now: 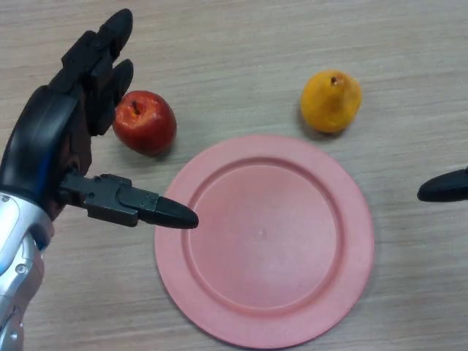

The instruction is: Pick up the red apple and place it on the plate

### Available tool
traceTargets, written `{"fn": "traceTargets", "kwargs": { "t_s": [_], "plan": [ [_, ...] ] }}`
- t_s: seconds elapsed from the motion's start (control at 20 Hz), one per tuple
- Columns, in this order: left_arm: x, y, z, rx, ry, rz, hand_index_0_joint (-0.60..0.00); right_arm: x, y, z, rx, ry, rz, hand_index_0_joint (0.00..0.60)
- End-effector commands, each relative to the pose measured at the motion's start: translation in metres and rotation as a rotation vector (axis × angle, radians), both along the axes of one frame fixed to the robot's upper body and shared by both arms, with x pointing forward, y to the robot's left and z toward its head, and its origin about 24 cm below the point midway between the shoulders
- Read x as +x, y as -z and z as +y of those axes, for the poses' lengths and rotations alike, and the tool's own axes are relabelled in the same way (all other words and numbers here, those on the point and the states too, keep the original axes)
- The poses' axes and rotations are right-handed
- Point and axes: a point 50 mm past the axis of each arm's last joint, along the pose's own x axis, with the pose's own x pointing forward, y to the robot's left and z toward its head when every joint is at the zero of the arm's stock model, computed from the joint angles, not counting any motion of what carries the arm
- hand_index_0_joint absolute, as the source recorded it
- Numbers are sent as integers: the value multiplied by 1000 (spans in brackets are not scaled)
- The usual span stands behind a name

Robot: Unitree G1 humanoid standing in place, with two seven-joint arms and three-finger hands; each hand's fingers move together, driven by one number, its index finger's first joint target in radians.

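- The red apple [145,121] sits on the wooden table [241,51], stem up, just off the upper-left rim of the pink plate [265,240] — close to it but not on it, so the placing is not yet done.
- The left hand [55,150] is higher than the apple and to its left, spread wide: the fingers [102,55] reach up past the fruit's left side and the thumb [139,205] stretches out on the fruit's near side, its tip over the plate's left rim. Nothing is pinched — the apple lies on the table, and I judge the hand is set this way so that it can close around the fruit from the side.
- Whether any finger touches the apple's skin I cannot tell; one looks very close.
- The right hand [444,186] shows only as a dark tip at the right edge, well apart from everything; how its fingers are set cannot be told.
- A yellow-orange pear [330,100] stands above the plate's upper right rim, a distractor, I judge.
- Count: one apple, one pear, one plate, two hands.
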Motion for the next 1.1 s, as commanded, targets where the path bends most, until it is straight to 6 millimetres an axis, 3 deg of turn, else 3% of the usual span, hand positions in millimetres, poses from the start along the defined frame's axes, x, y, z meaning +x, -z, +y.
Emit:
{"fn": "traceTargets", "kwargs": {
  "t_s": [0.05,0.35,0.5,0.8,1.1],
  "plan": [
    [-16,-35,7,15,11,-242,0,-19,-35,0,-37,20,-253,0],
    [-24,-42,4,0,26,-274,0,-16,-38,5,31,13,-256,0],
    [-17,-44,9,-2,20,-264,0,-14,-41,2,41,30,-252,0],
    [43,-40,42,28,-168,-391,0,-8,-34,2,20,30,-227,0],
    [98,-8,59,97,-303,-379,0,-9,-32,-4,23,42,-205,0]
  ]
}}
